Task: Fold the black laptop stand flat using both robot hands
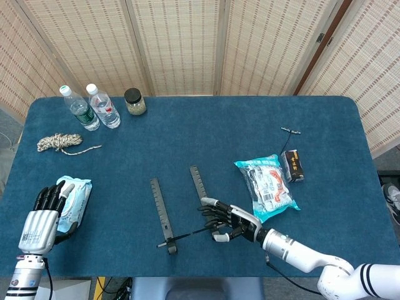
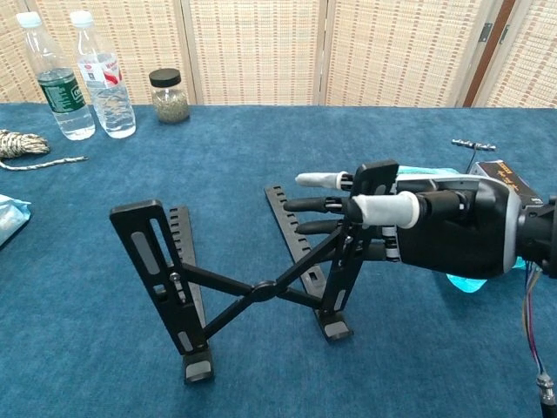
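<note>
The black laptop stand (image 2: 252, 279) is standing open near the front edge of the blue table (image 1: 187, 131), with its two uprights tilted and the crossed bars meeting in the middle. The chest view is showing this height clearly; in the head view the stand (image 1: 172, 209) is looking almost like flat strips from above.

The right hand (image 2: 418, 222) is reaching in from the right, and its fingers (image 2: 326, 180) are lying stretched out around the top of the right upright, thumb in front and the other fingers behind it. I cannot tell if they are really pressing it or only touching.

The left hand (image 1: 42, 215) is showing only in the head view, at the front left, hovering with fingers loosely apart well above the table by a pack of wet wipes (image 1: 75, 194), holding nothing.

A snack bag (image 1: 265, 184) is lying just right of the stand. Two water bottles (image 2: 83, 74) and a small jar (image 2: 169, 96) are standing at the far left.
</note>
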`<state>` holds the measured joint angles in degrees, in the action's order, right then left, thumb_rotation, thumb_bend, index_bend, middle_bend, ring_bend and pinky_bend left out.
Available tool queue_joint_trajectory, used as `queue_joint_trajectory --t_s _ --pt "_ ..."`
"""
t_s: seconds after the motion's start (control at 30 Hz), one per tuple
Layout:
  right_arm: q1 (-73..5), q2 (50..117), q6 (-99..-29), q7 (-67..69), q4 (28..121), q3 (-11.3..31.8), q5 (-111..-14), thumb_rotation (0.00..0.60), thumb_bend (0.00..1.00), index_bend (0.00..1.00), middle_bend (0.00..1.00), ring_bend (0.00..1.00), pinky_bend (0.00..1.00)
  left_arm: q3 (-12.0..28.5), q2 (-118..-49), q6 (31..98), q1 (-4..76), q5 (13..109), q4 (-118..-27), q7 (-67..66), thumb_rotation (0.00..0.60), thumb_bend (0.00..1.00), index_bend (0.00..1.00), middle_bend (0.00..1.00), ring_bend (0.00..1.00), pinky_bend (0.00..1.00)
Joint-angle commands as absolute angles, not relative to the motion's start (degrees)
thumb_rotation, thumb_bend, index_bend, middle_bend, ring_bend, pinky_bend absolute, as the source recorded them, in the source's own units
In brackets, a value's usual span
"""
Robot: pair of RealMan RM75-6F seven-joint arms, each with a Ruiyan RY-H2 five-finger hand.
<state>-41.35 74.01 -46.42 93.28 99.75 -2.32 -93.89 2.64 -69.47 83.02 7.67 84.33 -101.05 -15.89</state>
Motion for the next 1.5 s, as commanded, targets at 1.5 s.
queue_joint_trajectory --t_s 1.5 --pt "-39.61 64.13 -50.15 91.71 104.43 4.99 -84.57 0.600 0.00 0.05 0.15 0.10 0.23 -7.93 -72.37 62.55 23.06 101.48 -94.10 -4.72 0.600 0.27 0.07 0.00 0.03 0.00"
